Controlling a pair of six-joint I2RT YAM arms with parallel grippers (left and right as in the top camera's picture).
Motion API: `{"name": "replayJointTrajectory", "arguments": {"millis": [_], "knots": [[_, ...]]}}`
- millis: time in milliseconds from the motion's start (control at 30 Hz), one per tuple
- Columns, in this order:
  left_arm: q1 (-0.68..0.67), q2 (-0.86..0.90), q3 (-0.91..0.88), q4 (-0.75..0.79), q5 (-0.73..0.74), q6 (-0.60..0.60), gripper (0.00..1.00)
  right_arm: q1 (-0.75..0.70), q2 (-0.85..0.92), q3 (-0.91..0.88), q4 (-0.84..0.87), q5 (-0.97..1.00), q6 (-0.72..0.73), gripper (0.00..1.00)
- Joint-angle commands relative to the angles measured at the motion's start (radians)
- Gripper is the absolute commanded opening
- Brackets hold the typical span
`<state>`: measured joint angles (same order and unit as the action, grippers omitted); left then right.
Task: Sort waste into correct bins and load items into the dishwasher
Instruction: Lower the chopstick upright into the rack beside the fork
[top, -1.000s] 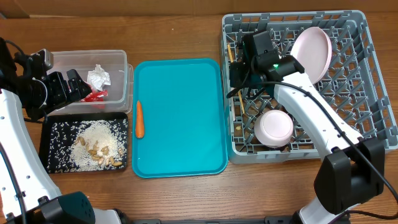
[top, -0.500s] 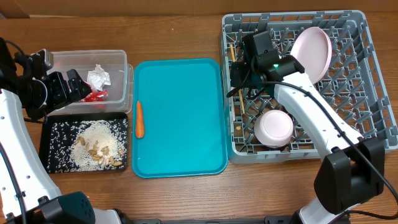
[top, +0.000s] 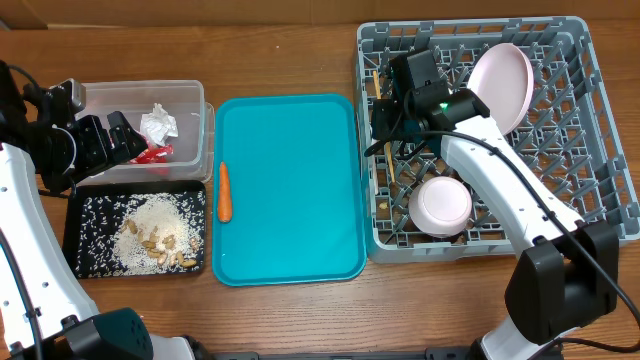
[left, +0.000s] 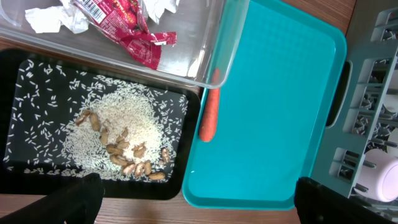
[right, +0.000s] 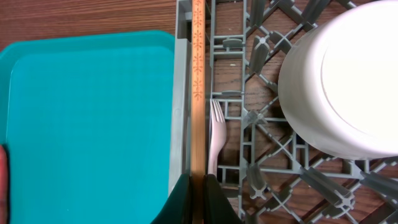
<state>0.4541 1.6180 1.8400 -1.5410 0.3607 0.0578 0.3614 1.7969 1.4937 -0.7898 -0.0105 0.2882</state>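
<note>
The right tool (right: 198, 186) is clamping the thin wooden chopstick (right: 198, 74) between its two fingers. It is holding the chopstick along the wall of the grey dish rack (top: 600, 60) that is facing the teal tray (top: 300, 180), just beside the white fork (right: 216, 137) that is lying inside. A white bowl (right: 348, 81) and a pale-pink plate (top: 502, 85) are also sitting in the rack, further from the tray.

On the tray's other side, the clear tub (top: 120, 95) is holding the red wrapper (left: 124, 25) and the paper wads (top: 157, 124). The black tray (top: 70, 230) is carrying the rice (left: 143, 121) and the nuts (left: 124, 155). The left tool (left: 199, 199) is hanging there over both bins with its fingers wide apart and nothing between them.

I am judging that the task is nearly finished. The chopstick is not yet released, and the orange carrot (top: 225, 191) is lying on the teal tray at its edge nearest the bins (the only waste I am seeing outside them). The tabletop around the tray is showing no other scraps.
</note>
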Motion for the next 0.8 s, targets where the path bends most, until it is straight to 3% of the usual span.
{"name": "replayJointTrajectory", "arguments": {"millis": [0,767], "knots": [[0.003,-0.002,0.018,0.001,-0.005,-0.005,1.00,-0.004,0.006,-0.002,0.002,0.013,0.006,0.04],[0.003,-0.002,0.018,0.001,-0.005,-0.006,1.00,-0.004,0.068,-0.003,0.029,0.013,0.056,0.04]]}}
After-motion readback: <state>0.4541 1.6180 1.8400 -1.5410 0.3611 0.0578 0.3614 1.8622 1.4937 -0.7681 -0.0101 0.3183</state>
